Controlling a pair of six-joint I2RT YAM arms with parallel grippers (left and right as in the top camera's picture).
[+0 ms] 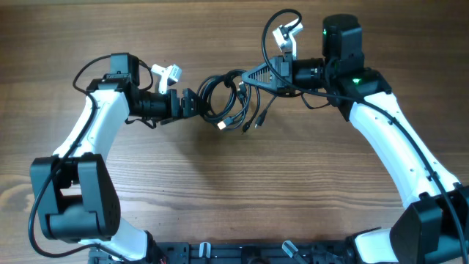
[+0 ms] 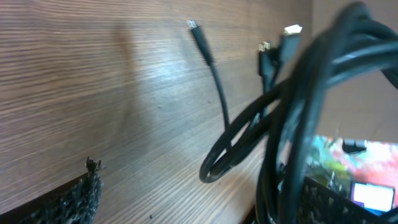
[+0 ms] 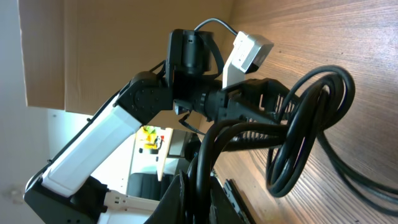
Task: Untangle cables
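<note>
Close to my left wrist lens the cables [image 2: 298,106] blur and run off the right and bottom edges. My left fingers [image 2: 78,196] show only as dark corners. From overhead the crossings are too small to sort, and they hide the tips of my right fingers [image 1: 260,75].
</note>
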